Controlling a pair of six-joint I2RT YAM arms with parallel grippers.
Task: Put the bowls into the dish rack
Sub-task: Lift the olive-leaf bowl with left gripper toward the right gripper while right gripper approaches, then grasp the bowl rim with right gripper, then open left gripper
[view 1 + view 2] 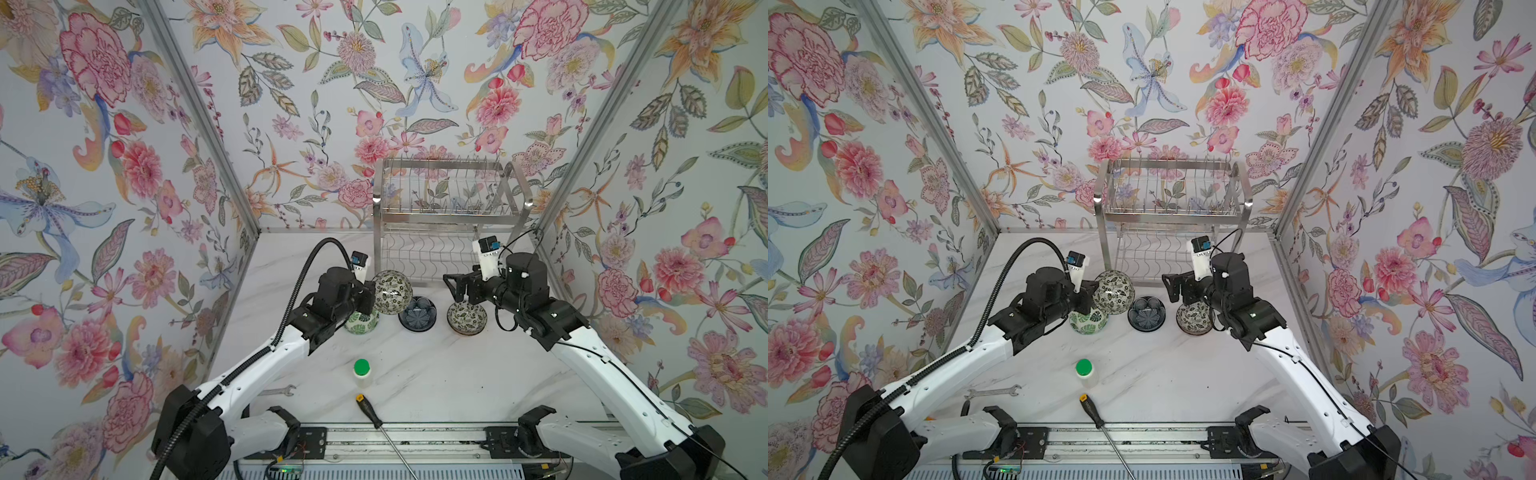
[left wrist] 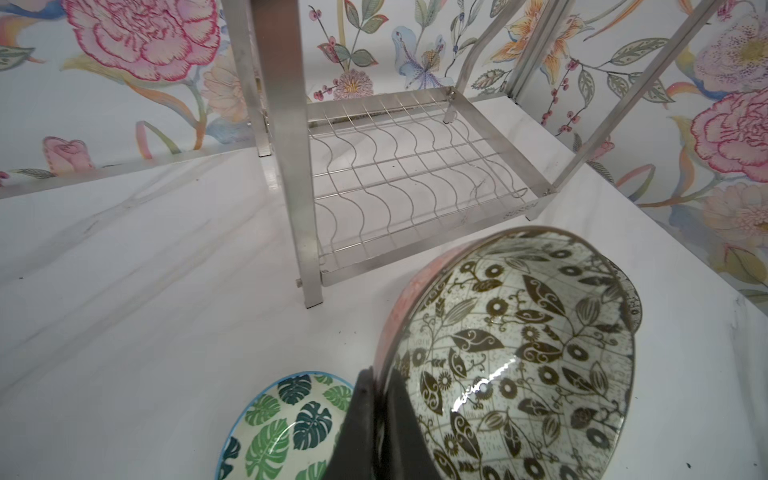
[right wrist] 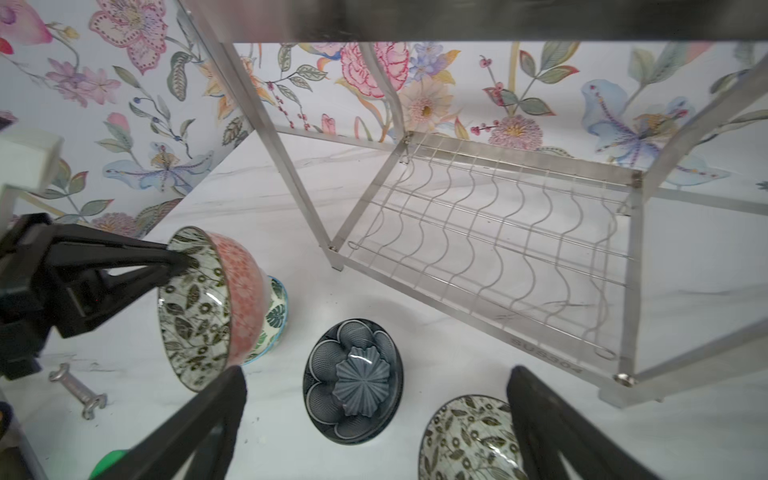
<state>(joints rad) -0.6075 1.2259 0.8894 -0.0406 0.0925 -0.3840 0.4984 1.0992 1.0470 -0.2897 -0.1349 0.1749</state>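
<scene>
On the marble table [image 1: 436, 374], in both top views, my left claw [image 1: 372, 296] is clamped on the rim of a black-and-white floral bowl [image 1: 392, 292]. The bowl is tipped on edge, just in front of the dish rack [image 1: 444, 216]. My right claw [image 1: 458, 291] is spread wide and empty above a second black-and-white bowl [image 1: 466, 318]. A navy petal bowl [image 1: 417, 314] and a green leaf bowl [image 1: 360, 323] sit on the table between my arms. Both tiers of the rack are bare.

Through my left wrist camera, the gripped bowl is close up, with the wavy lower shelf [image 2: 415, 187] beyond it holding nothing.

Through my right wrist camera, my fingers [image 3: 540, 424] gape with nothing between them. The navy bowl and the second floral one lie on the table below, near the rack's leg.

I judge the job barely begun. No bowl is loaded, one is in hand, and the three others I can see are waiting.
</scene>
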